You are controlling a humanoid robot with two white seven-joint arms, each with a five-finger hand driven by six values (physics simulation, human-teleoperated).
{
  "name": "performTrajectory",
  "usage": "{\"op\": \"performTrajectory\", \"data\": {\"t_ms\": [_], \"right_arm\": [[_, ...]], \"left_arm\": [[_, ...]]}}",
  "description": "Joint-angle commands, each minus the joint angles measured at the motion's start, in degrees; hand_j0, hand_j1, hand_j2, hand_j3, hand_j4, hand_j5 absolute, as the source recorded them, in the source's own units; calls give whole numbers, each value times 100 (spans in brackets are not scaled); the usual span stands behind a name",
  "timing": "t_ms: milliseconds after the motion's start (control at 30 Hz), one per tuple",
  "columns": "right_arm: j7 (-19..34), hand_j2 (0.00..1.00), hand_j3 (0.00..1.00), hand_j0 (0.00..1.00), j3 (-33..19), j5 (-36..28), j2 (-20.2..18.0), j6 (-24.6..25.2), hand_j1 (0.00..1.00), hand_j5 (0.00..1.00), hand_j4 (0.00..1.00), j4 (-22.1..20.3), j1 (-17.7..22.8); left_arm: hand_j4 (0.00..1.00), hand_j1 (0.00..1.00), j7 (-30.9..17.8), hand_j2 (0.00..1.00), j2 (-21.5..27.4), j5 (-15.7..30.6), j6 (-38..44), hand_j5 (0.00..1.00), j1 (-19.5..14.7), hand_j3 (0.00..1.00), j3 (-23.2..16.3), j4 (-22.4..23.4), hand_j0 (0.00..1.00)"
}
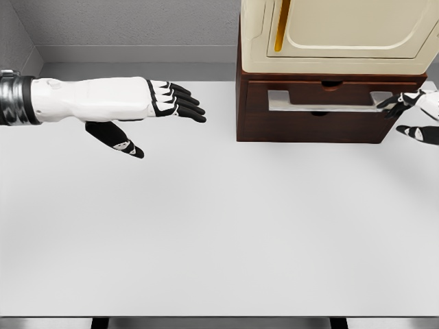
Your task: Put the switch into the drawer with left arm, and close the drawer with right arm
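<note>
Your right hand [411, 113] rests, fingers loosely spread, at the right end of the closed drawer's handle. Your left hand [161, 101] hovers open, empty, well left above the desk [219, 240]. No switch shows; it may be inside.

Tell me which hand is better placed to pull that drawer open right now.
The right hand. Its fingertips are already at the right end of the handle of the closed drawer in the brown cabinet. The left hand is out over the bare table, well left of the cabinet, fingers open, holding nothing.
</note>
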Motion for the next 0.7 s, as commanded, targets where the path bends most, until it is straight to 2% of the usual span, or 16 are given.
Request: {"op": "performTrajectory", "data": {"t_ms": [0,233,500,667], "right_arm": [[48,68,68,68,211,167,81,-304,68,68,68,-31,0],[48,68,68,68,220,246,336,-304,68,68,68,48,-88],[48,70,70,70,159,228,292,-304,70,70,70,74,-88],[48,72,72,72,-26,167,327,-304,72,72,72,241,-44]], "left_arm": [[100,100,2,100,-6,39,12,100,0,100,-6,8,100],[100,100,2,100,-6,39,12,100,0,100,-6,8,100],[100,100,2,100,-6,30,12,100,0,100,3,17,100],[100,100,2,100,-6,30,12,100,0,100,3,17,100]]}}
